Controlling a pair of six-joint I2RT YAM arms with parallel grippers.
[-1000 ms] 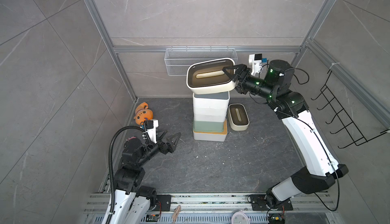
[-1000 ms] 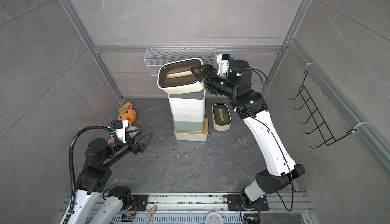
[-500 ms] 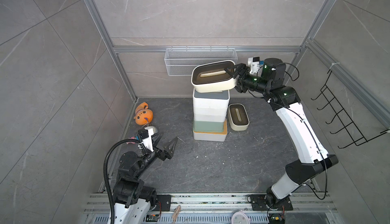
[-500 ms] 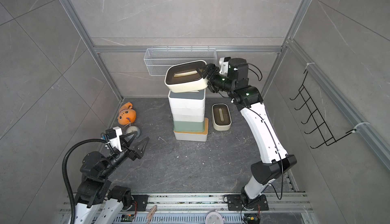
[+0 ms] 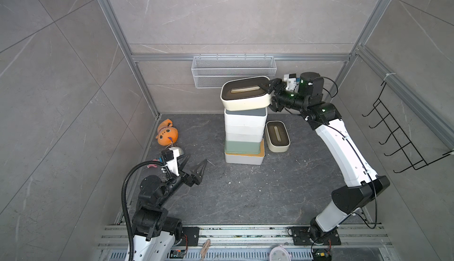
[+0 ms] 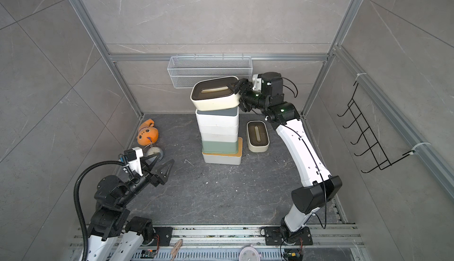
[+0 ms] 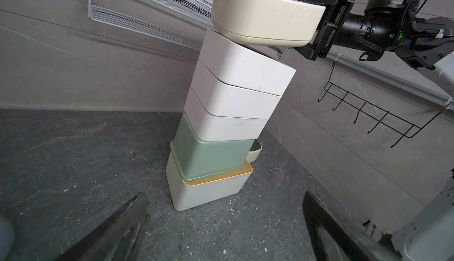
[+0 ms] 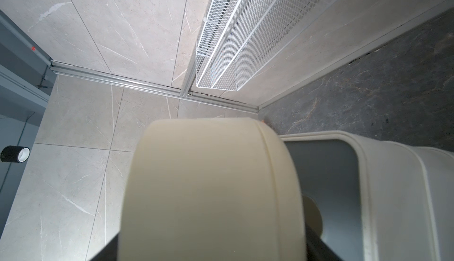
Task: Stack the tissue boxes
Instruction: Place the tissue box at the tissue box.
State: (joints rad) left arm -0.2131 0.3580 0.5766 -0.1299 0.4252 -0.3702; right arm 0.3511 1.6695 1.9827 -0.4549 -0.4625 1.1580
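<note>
Black left gripper (image 5: 197,159) is nearest, high over the dark marbled table (image 5: 245,198) on the left side. Its jaws are spread wide with nothing in them. In its wrist view the fingers (image 7: 118,225) point at the stack (image 7: 231,114), well apart from it.

Beyond it, by the left wall, we see an orange plush toy (image 5: 167,134).

Toward the back middle of the table the stack is five high:
- bamboo-lidded white box (image 5: 244,159) at the bottom
- pale green box (image 5: 242,146) on it, offset left so a strip of bamboo shows
- two more white boxes (image 5: 244,134)
- grey-lidded white box (image 5: 245,118) on top

Just right of the stack, a loose cream box (image 5: 277,136) lies on the table, brown slotted lid up, not stacked.

Above the stack, the right gripper (image 5: 269,95) clamps the right end of the held cream box (image 5: 243,102), one finger on the lid and one under the base. The box is tilted over the grey lid. We cannot tell whether it touches or is just clear.

Farthest is the white wire mesh basket (image 5: 233,73) on the back wall.
</note>
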